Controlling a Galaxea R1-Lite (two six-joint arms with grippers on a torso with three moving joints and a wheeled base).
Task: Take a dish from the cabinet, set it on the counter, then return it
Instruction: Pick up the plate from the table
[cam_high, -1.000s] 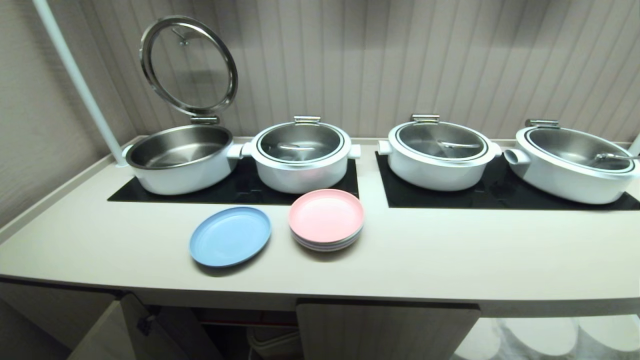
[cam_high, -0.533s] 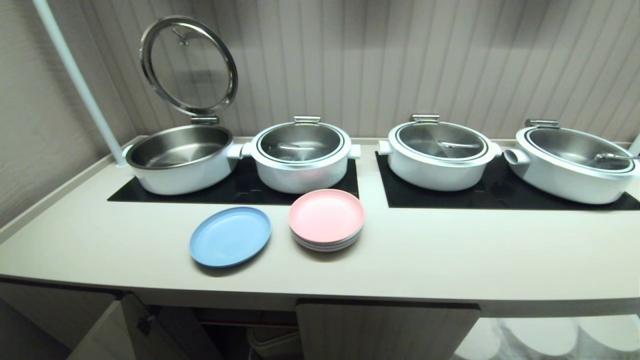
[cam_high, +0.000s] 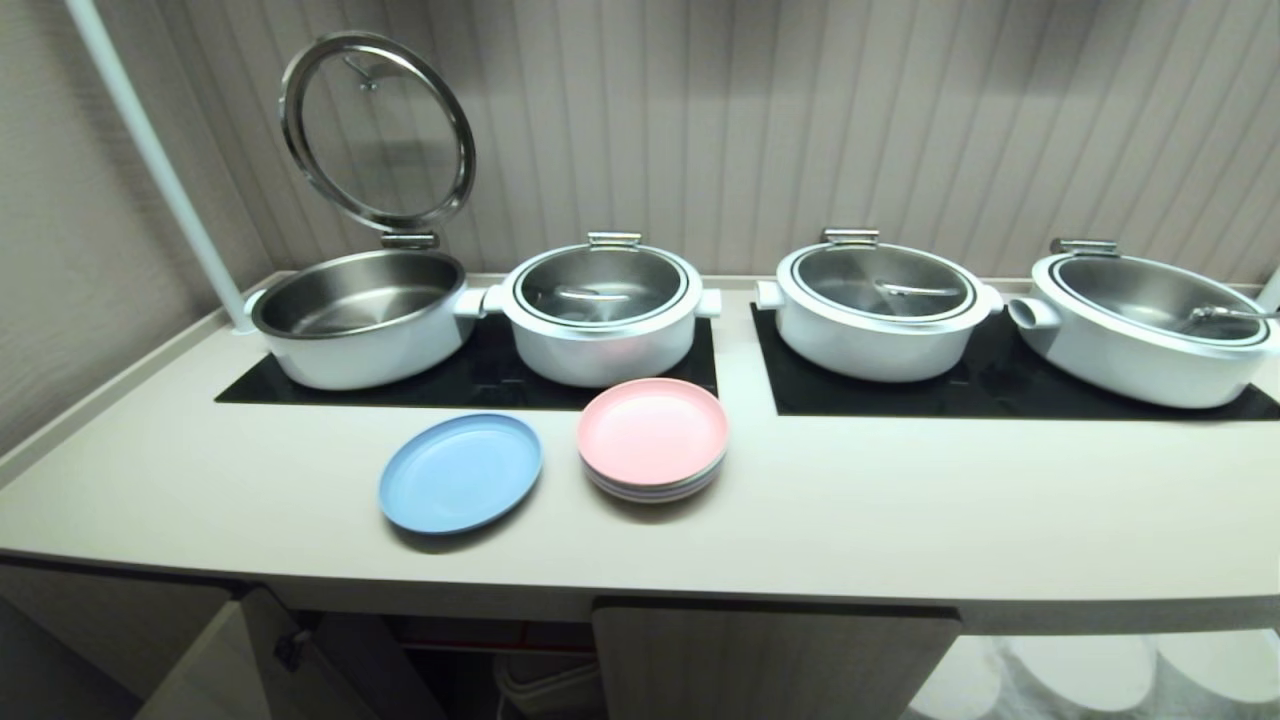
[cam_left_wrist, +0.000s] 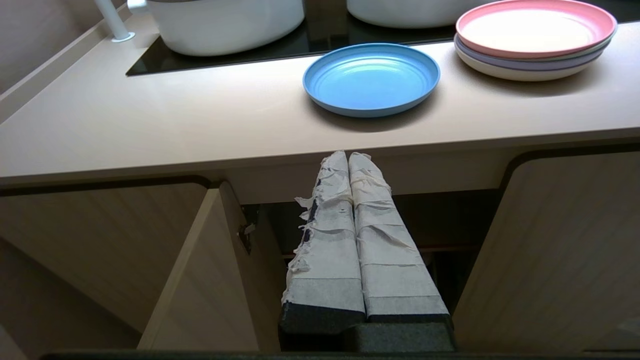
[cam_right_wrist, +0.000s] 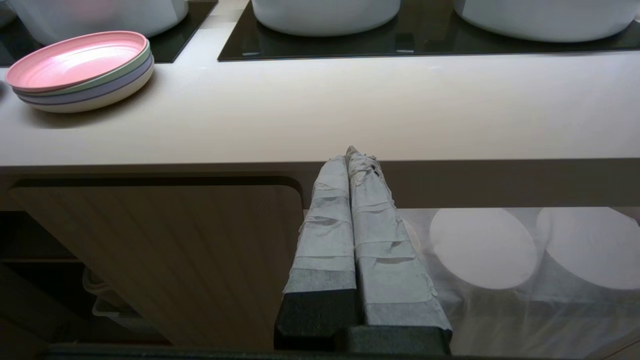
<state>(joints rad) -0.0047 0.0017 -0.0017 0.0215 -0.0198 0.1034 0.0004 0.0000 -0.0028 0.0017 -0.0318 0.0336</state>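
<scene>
soft even light, faint shadows, curved edges

A catering or buffet kitchen is showing here: four white serving pots with hinged glass lids are sitting on black warming mats along a long counter, a stack of plates waiting beside them.

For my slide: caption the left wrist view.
Shut left hand parked below the counter edge; blue dish rests above, beside the pink-topped plate stack; cabinet door ajar.

Dish on counter, left of plate stack
</scene>
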